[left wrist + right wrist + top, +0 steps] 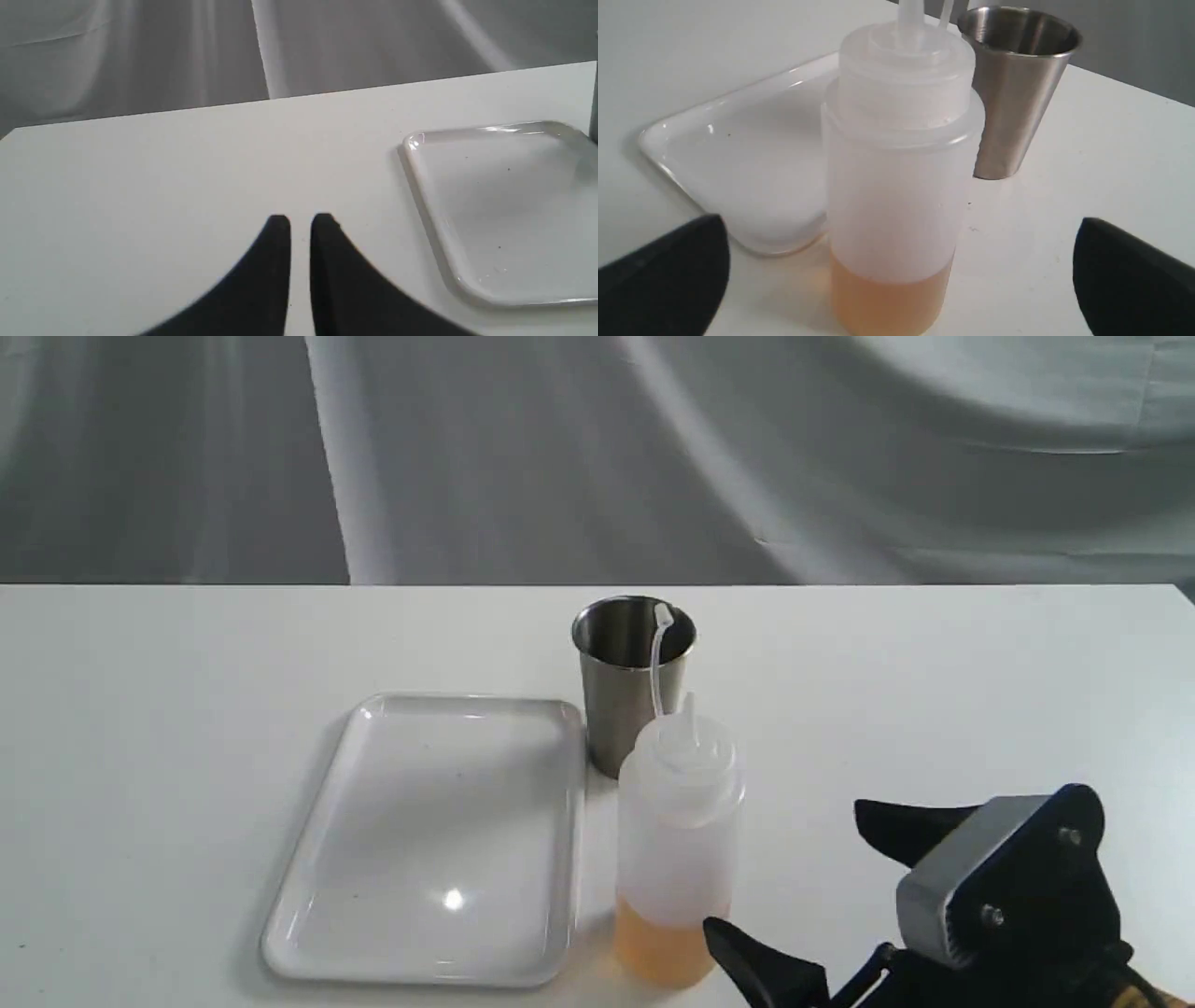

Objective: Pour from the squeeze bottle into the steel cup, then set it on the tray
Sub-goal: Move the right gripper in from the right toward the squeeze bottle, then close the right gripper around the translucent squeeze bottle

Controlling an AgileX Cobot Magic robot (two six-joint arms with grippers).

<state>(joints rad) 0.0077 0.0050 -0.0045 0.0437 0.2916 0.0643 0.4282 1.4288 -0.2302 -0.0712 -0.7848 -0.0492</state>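
Observation:
The squeeze bottle (677, 840) stands upright on the table, with amber liquid in its bottom part and its cap strap arching up toward the steel cup (630, 691) just behind it. Immediately left of both lies the white tray (429, 840), with nothing on it. My right gripper (789, 870) is open at the bottle's right, its fingers wide apart and not touching it. In the right wrist view the bottle (896, 186) stands just ahead of the open right gripper (901, 233), with the cup (1013, 93) and tray (738, 140) behind. My left gripper (300, 218) is shut and holds nothing, left of the tray (504, 210).
The white table (140, 756) ends at a far edge just behind the cup, with grey draped cloth (560, 448) beyond. Open tabletop lies left of the tray and right of the cup.

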